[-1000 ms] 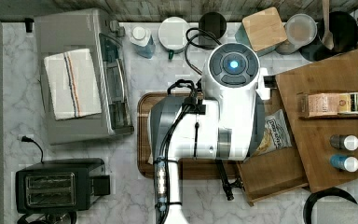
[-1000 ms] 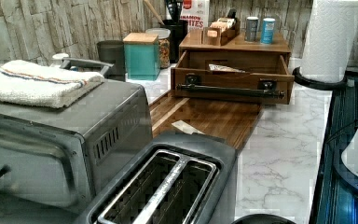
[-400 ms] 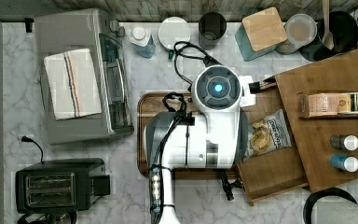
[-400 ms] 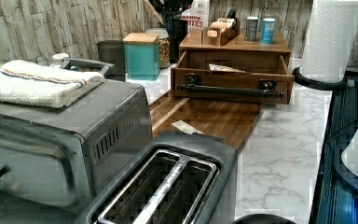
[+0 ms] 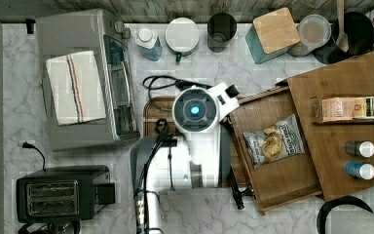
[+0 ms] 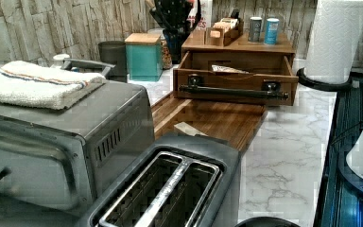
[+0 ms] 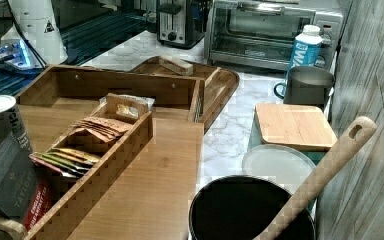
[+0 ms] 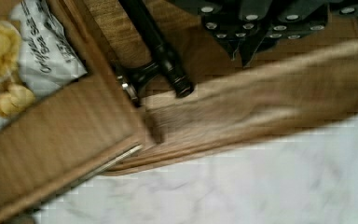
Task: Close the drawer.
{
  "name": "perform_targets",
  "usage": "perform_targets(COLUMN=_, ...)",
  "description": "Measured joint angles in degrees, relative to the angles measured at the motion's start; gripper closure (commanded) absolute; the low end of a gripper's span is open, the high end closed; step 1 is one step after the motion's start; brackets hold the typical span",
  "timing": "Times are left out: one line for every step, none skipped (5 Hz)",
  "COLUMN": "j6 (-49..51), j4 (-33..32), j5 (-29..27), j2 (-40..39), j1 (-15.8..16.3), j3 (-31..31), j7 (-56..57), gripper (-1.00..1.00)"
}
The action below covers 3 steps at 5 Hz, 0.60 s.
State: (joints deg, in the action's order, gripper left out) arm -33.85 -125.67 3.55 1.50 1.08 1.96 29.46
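The robot's dark hand (image 8: pixel 249 35) shows at the edge of the wrist view, its fingertips (image 8: pixel 235 44) close together with nothing between them, hanging above the dark rounded-corner wooden serving tray (image 8: pixel 270 116) and just beside the end of the drawer's black bar handle (image 8: pixel 156 44). In the top view the white arm (image 5: pixel 197 131) covers most of that tray.

The shallow medium-brown wooden drawer (image 5: pixel 277 151) stands pulled well out of the matching wooden organizer box (image 5: pixel 341 131), toward the top view's left, its front overlapping the tray's edge. In it lies a white snack bag printed with chips (image 5: pixel 272 141). On top of the box, a slotted compartment holds paper tea packets (image 7: pixel 97 132), and two small cylindrical tins (image 5: pixel 360 158) stand side by side.

In the left view, a small pale flat block (image 6: pixel 189 128) rests on the tray in front of the drawer. On the white marble desk (image 5: pixel 253 214) stand a steel toaster oven (image 5: pixel 85 83) with a folded striped towel (image 5: pixel 75 87) on top, a black two-slot toaster (image 5: pixel 61 197), a teal canister with a light wood square lid (image 5: pixel 272 31), a dark cup (image 5: pixel 221 29), and a black pot with a wooden spoon (image 7: pixel 325 170).
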Motion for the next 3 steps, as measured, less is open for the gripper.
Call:
perform_targets(j6=-2.9, j4=-3.6, j5=0.2, j2=1.7, j1=1.8, j3=0.6, j7=9.6, gripper=1.00)
perform_targets(j6=-10.9, j4=-7.2, j5=0.5, j2=2.3, j1=1.8, j3=0.8, j7=18.0, gripper=1.00)
perform_targets(j6=-13.3, j4=-10.9, j5=1.0, j2=2.6, j1=1.5, j3=0.8, j7=20.8, gripper=1.00)
